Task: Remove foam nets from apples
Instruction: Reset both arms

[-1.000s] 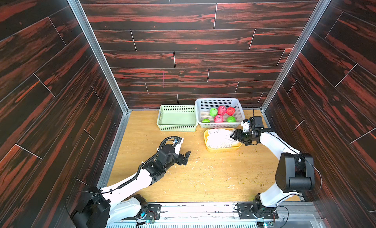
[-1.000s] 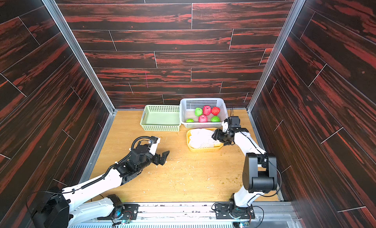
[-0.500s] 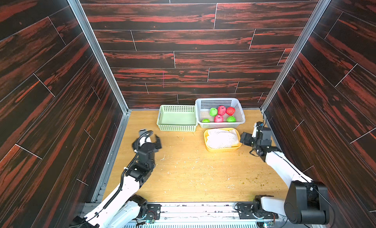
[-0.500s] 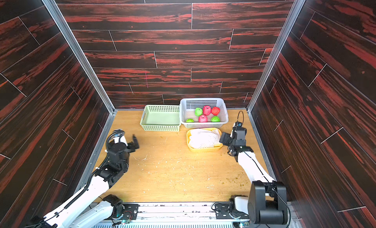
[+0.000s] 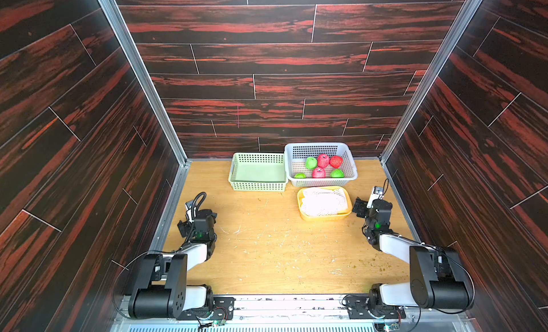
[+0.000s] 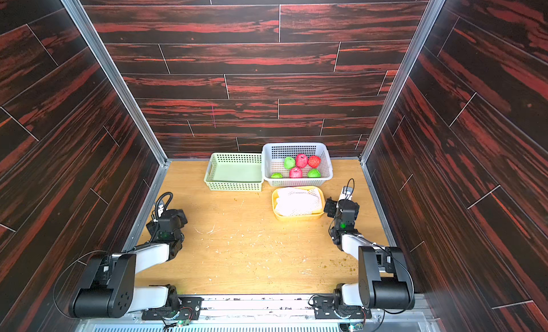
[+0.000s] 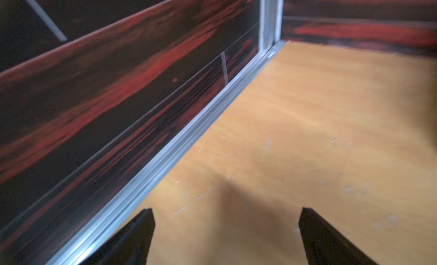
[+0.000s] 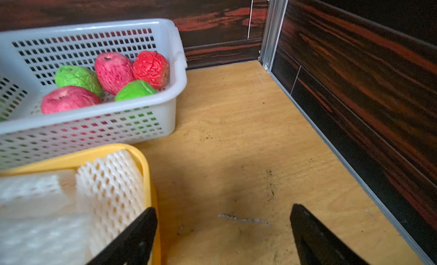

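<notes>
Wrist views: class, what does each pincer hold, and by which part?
Nothing is held: the left pincer and the right pincer are both open, with nothing between their jaws.

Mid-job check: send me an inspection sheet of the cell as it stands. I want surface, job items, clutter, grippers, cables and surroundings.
Surface: wooden table, littered with small white and greenish crumbs.
Job's things: six apples, three red and three green, in the white basket, and they appear bare. The foam nets are heaped in the yellow tray.
Clutter: green basket beside the white basket, nothing seen inside.
Grippers: left gripper open, holding nothing, near the side wall. Right gripper open, holding nothing, beside the yellow tray.
Cables: black cable loop on the left wrist, no snag seen.
Surroundings: dark red-streaked walls with metal corner posts.
</notes>
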You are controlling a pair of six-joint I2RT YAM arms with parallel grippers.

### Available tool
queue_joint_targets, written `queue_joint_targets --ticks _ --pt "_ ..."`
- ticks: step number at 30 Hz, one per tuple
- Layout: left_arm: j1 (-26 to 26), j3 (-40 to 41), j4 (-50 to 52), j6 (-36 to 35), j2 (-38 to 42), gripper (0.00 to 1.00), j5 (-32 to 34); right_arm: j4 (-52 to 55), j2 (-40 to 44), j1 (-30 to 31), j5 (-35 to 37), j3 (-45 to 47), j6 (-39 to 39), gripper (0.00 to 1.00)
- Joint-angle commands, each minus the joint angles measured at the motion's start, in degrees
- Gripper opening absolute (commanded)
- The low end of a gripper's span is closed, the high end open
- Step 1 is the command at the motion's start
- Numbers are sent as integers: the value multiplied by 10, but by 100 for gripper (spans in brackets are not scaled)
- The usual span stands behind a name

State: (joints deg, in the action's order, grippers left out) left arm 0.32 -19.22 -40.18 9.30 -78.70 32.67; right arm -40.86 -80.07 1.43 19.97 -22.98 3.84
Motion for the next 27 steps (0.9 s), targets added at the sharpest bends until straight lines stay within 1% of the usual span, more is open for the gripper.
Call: queue_joint_targets --ticks 1,3,4,5,6,7,8,9,10,11,12,13,14,16,17,19,21,27 --pt "0 40 -202 -19 -56 100 -119 -212 -13 -2 -31 66 -31 94" --pt "0 74 -331 -41 -113 100 -165 -260 -30 -3 -52 88 -36 95" --pt "0 83 -381 -54 -135 100 -189 -308 -51 -4 -81 102 -45 96" --pt "-1 90 -406 -61 -145 100 -195 -352 -73 -4 -109 115 -56 99" --pt "-1 89 -391 -58 -134 100 -196 -393 -88 -4 -109 133 -57 99" --pt "-1 78 -349 -55 -120 100 -189 -441 -111 -6 -108 142 -54 99" --pt "-1 50 -277 -50 -103 100 -174 -448 -115 -6 -104 143 -52 99" --pt "-1 12 -193 -41 -91 100 -154 -402 -102 -9 -100 131 -48 99" --pt "-1 -44 -58 -26 -84 100 -133 -349 -100 -16 -100 104 -38 99" --pt "9 -53 -67 -20 -96 100 -148 -289 -101 -22 -84 72 -21 99" --pt "9 -27 -128 -28 -103 100 -152 -250 -94 -40 -109 58 -6 99" --pt "9 -14 -172 -35 -113 100 -159 -254 -94 -51 -106 58 8 99" --pt "9 -23 -160 -38 -115 100 -166 -264 -95 -49 -100 62 7 99" --pt "9 -50 -68 -32 -94 100 -168 -261 -96 -49 -100 61 6 99" --pt "8 -55 -43 -35 -84 100 -175 -258 -94 -49 -99 60 6 99" --pt "9 -56 -58 -34 -95 100 -181 -259 -95 -49 -100 59 7 99" --pt "11 -62 -46 -32 -96 100 -186 -257 -96 -49 -101 58 7 99" --pt "10 -56 -52 -33 -91 100 -187 -254 -96 -49 -101 58 7 99"
